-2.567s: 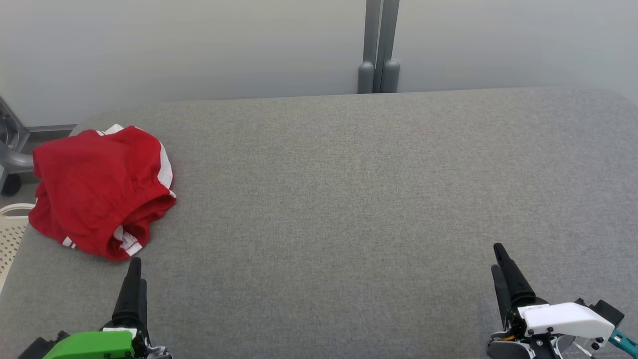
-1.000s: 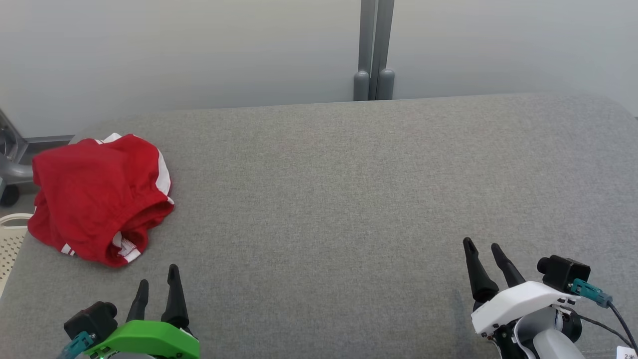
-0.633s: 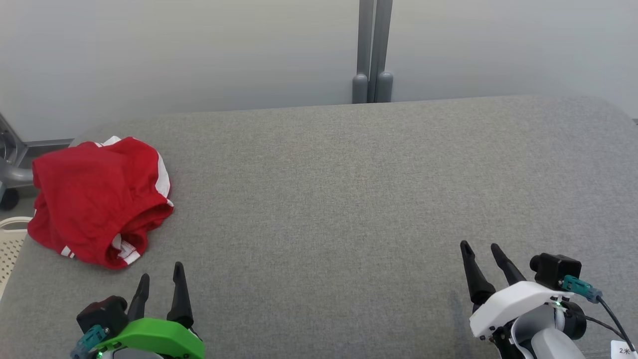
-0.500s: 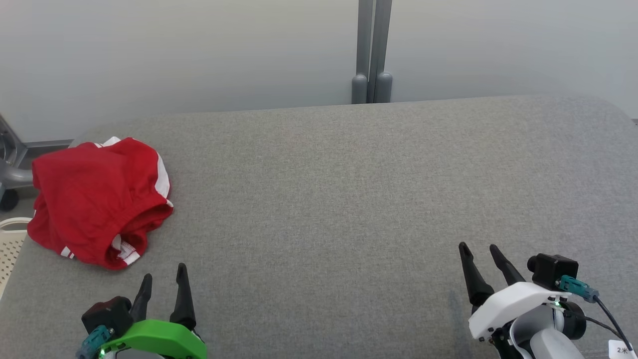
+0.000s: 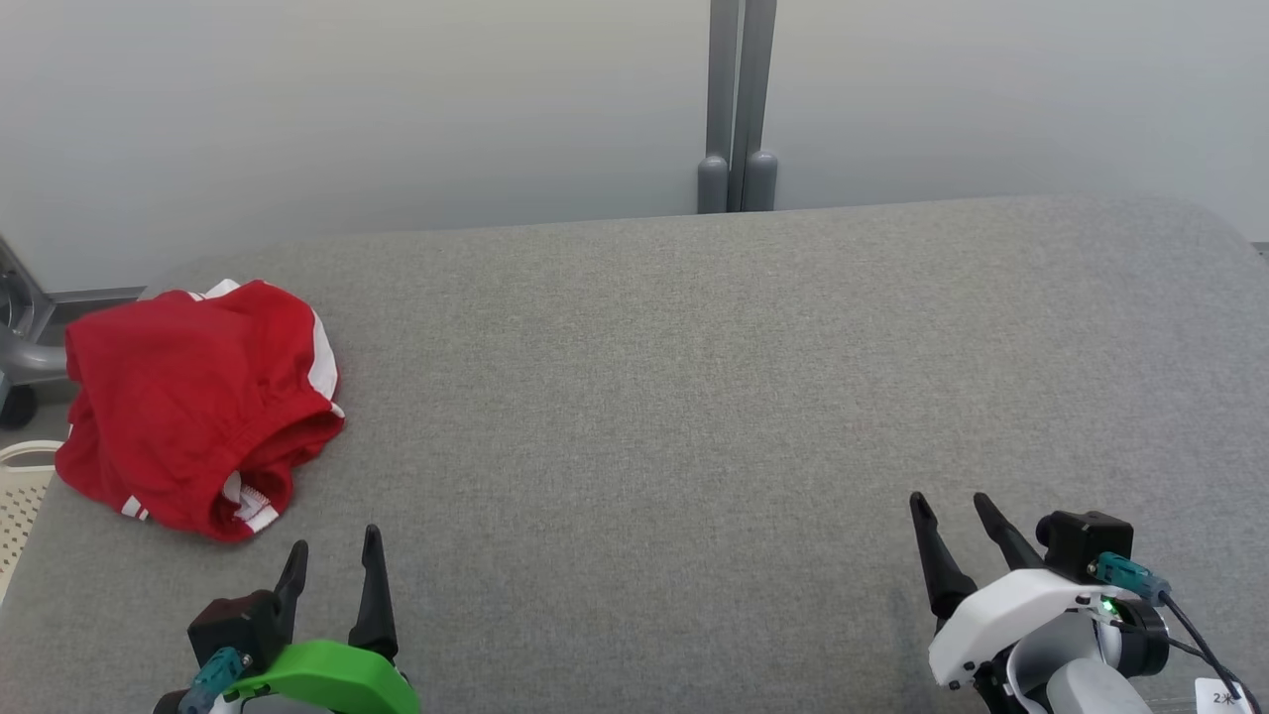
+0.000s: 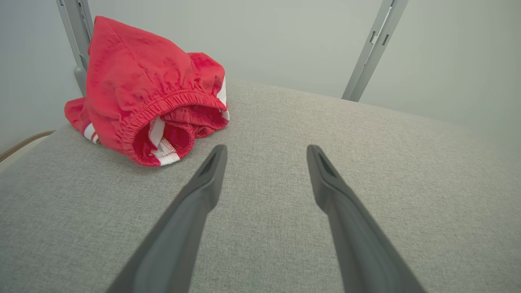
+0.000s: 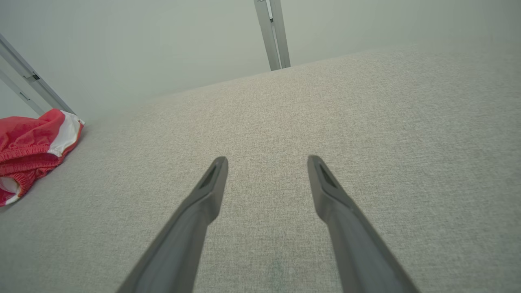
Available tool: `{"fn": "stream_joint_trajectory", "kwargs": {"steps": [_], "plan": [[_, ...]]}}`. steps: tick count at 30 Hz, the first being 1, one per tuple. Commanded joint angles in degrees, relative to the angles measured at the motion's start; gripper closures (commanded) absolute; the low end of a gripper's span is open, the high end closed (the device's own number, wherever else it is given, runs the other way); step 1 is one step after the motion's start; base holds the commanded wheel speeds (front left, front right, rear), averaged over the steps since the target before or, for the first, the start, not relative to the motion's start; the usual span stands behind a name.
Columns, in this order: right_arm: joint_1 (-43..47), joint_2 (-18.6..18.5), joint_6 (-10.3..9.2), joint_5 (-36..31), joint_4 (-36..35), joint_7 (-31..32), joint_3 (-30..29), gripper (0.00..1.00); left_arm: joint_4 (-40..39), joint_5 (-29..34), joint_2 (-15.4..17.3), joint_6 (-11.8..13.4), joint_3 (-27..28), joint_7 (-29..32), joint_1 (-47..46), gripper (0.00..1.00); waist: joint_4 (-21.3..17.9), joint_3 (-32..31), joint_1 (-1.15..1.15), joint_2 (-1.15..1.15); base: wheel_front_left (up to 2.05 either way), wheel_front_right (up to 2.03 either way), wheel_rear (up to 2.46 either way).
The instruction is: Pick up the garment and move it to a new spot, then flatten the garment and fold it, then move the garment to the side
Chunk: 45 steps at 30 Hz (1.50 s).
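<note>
The garment (image 5: 193,402) is a red piece with white stripes and an elastic waistband, bunched in a heap at the far left of the grey table (image 5: 694,397). In the left wrist view the garment (image 6: 146,89) lies just ahead and to the left of the fingers. My left gripper (image 5: 335,555) stands open near the front edge, a short way in front of the heap, holding nothing. At the lower right my right gripper (image 5: 950,506) is open and empty over bare cloth. The right wrist view has the garment (image 7: 32,150) at its left edge.
A grey post (image 5: 736,99) rises behind the table's far edge against a pale wall. A white perforated basket (image 5: 20,496) and a grey chair leg (image 5: 20,347) sit beyond the table's left edge.
Both grippers turned from edge-on to showing both fingers spread, and the left one has shifted right. The whole view has slid down slightly with the camera. The garment lies as before.
</note>
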Motion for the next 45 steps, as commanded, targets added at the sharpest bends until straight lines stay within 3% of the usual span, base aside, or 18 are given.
{"fn": "stream_joint_trajectory", "kwargs": {"steps": [1,27,45], "plan": [[-1.0,0.1,0.02,-1.4,0.2,-0.5,-0.1,0.0,0.0,1.2,0.4,-0.1,-0.1,-0.6,-0.9,0.0,0.0,-0.1,0.0,0.0,0.0,0.0,0.0],[-2.2,1.3,0.01,-11.4,4.3,-1.5,1.4,0.0,3.7,6.8,1.1,0.2,-0.9,-3.3,-0.4,0.0,-0.6,-1.8,0.0,0.0,0.0,0.0,0.0],[-2.2,1.2,0.01,-10.0,4.4,-1.9,1.5,0.0,3.2,5.3,1.3,1.0,-1.2,-2.8,-0.4,0.0,0.2,-1.3,0.0,0.0,0.0,0.0,0.0]]}}
